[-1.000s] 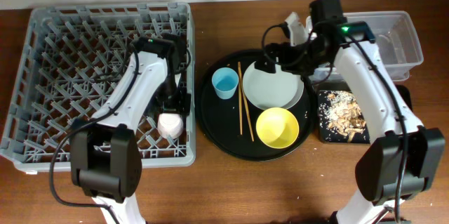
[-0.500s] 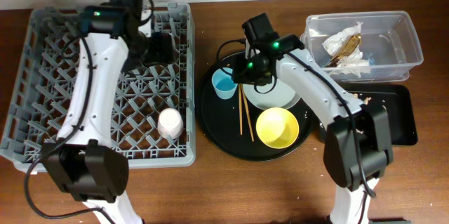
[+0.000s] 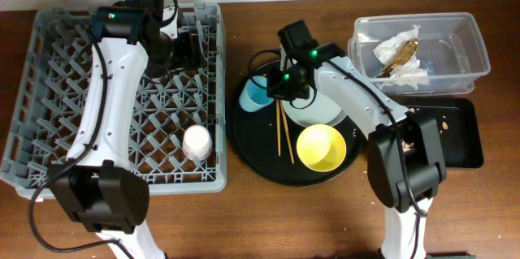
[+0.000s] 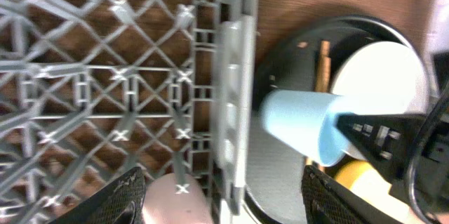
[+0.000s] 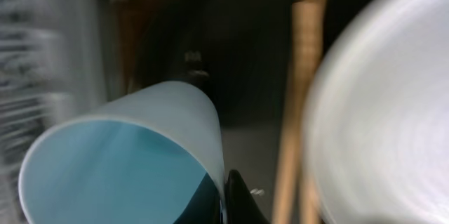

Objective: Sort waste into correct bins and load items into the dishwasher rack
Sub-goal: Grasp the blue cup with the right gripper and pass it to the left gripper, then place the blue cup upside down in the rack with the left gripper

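My right gripper (image 3: 270, 92) is shut on the rim of the light-blue cup (image 3: 253, 97), one finger inside and one outside (image 5: 237, 197). The cup (image 5: 126, 161) is tipped with its mouth away from the rack, over the round tray's left side. Two chopsticks (image 3: 283, 129), the grey plate (image 3: 321, 111) and the yellow bowl (image 3: 322, 147) lie on that tray. A pale-pink cup (image 3: 197, 141) stands upside down in the dishwasher rack (image 3: 49, 88). My left gripper (image 3: 188, 50) hangs open above the rack's far right part, holding nothing. The clear tub (image 3: 467, 44) holds napkins and a wrapper (image 3: 396, 49).
The large round black tray (image 3: 252, 149) sits between the rack and the bins. A shallow black tray (image 3: 451, 137) with a few crumbs lies in front of the clear tub. The rack's right wall (image 4: 235, 112) stands close to the tipped cup (image 4: 302, 122).
My right arm swung from the bins to the blue cup, shut on its rim and tipped its mouth rightward. My left arm left the pink cup and rose to the rack's far right.
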Controlling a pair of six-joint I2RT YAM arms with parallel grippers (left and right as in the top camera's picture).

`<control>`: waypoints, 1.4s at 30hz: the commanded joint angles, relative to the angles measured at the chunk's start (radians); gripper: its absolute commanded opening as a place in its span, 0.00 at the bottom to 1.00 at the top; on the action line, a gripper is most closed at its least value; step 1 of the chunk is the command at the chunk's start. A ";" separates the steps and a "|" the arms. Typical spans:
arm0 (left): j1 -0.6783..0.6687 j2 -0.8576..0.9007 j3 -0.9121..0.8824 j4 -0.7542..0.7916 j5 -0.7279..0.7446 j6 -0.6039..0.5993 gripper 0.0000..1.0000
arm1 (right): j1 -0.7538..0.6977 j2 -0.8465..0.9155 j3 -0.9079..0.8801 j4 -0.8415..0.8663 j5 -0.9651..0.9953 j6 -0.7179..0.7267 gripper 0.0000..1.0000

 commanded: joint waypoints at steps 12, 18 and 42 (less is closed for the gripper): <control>0.106 0.008 0.012 0.006 1.164 0.491 0.99 | -0.220 -0.188 0.003 0.432 -0.936 -0.023 0.04; 0.103 0.008 0.011 0.005 1.234 0.492 0.99 | -0.148 -0.188 0.003 0.570 -0.937 0.054 0.04; 0.029 0.008 0.012 0.005 1.003 0.490 0.62 | -0.135 -0.187 0.003 0.635 -0.715 0.103 0.90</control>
